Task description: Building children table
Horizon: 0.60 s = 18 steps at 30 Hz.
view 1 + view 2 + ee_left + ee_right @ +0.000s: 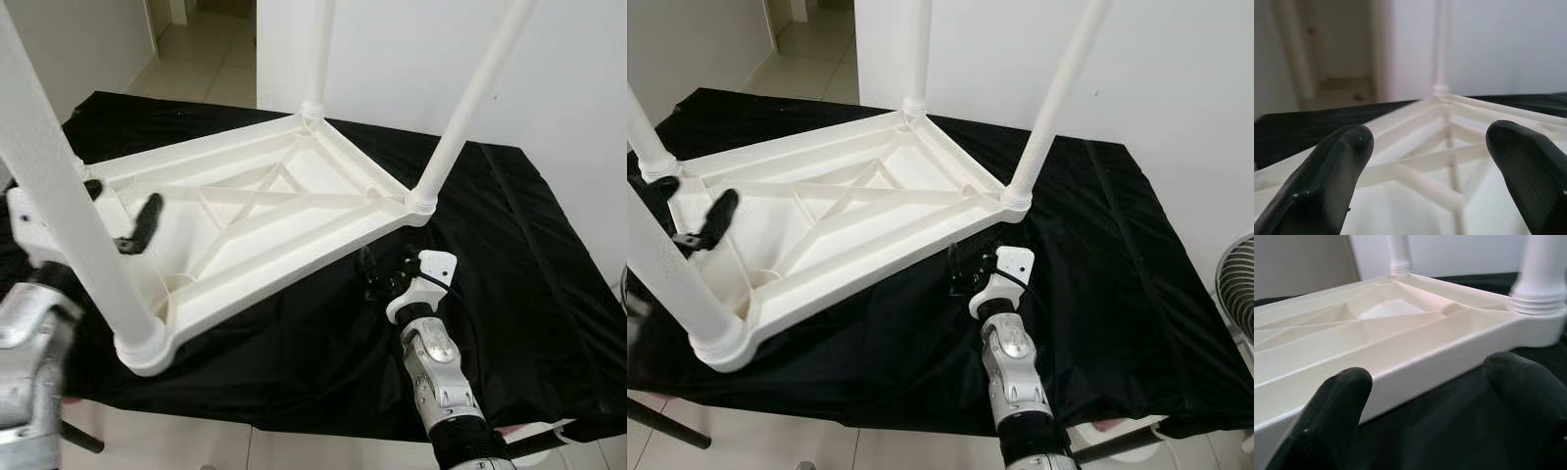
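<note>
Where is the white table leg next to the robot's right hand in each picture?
Left eye view: the leg rises from the upside-down table's right corner, above the right gripper.
Right eye view: same leg, right of centre, slanting up.
Left wrist view: I cannot tell; only one blurred far leg shows.
Right wrist view: its ribbed base stands at the upper right corner.
Shared landmark: the table's X-shaped ribs.
</note>
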{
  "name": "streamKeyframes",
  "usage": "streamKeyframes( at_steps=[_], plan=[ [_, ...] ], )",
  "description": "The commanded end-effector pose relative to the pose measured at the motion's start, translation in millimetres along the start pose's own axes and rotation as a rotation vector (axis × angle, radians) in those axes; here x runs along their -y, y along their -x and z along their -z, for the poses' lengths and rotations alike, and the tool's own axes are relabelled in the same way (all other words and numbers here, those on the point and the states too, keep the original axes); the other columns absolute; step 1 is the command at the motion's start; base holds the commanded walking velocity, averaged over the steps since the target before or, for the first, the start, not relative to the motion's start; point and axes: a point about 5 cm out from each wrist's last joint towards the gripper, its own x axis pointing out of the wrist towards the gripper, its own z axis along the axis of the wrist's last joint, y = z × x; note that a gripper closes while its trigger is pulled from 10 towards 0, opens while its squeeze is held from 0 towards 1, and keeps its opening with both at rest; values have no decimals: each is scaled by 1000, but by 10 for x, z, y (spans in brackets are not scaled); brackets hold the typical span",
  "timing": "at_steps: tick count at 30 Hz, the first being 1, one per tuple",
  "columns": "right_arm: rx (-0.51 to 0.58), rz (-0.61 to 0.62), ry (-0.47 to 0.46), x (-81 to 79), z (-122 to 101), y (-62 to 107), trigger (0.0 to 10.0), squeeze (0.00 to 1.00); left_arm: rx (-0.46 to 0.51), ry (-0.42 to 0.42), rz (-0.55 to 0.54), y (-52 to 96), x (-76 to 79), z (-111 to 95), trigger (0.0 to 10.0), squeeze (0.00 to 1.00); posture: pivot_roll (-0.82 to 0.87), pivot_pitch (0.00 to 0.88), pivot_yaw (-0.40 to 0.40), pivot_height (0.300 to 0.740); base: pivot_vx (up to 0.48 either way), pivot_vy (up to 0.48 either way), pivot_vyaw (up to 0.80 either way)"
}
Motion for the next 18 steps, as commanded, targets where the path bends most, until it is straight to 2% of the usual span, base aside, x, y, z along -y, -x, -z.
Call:
streamKeyframes(
  at_steps=[1,5,6,7,9,10,12,16,17,18],
  plan=[
    [-12,-42,19,-5,6,31,10000,0,-4,11,18,-38,103,5,10000,0,165,88,-44,740,0,0,0],
    [-16,-128,30,-63,-4,50,10000,0,-16,22,25,-77,192,36,10000,0,152,88,-36,740,0,0,0],
    [-26,-210,44,-97,-10,88,10000,0,-36,12,39,-112,279,67,10000,0,141,89,-32,740,0,0,0],
    [-26,-210,44,-97,-10,88,10000,0,-36,12,39,-112,279,67,10000,0,141,89,-32,740,0,0,0],
    [-47,-355,62,-139,-30,177,10000,0,-74,15,47,-174,405,133,10000,0,134,89,-29,740,0,0,0],
    [-47,-355,62,-139,-30,177,10000,0,-74,15,47,-174,405,133,10000,0,134,89,-29,740,0,0,0],
    [-78,-461,93,-139,-43,260,10000,0,-90,19,48,-237,493,156,10000,0,114,93,-22,740,0,0,0],
    [-96,-502,130,-116,-45,296,10000,0,-90,23,50,-280,555,146,10000,0,107,94,-20,740,0,0,0],
    [-93,-457,141,-45,-63,274,10000,0,-79,51,63,-319,640,120,10000,0,101,97,-20,740,0,0,0],
    [-88,-442,151,-20,-74,269,10000,0,-74,43,74,-334,680,107,10000,0,95,100,-16,740,0,0,0]
  ],
)
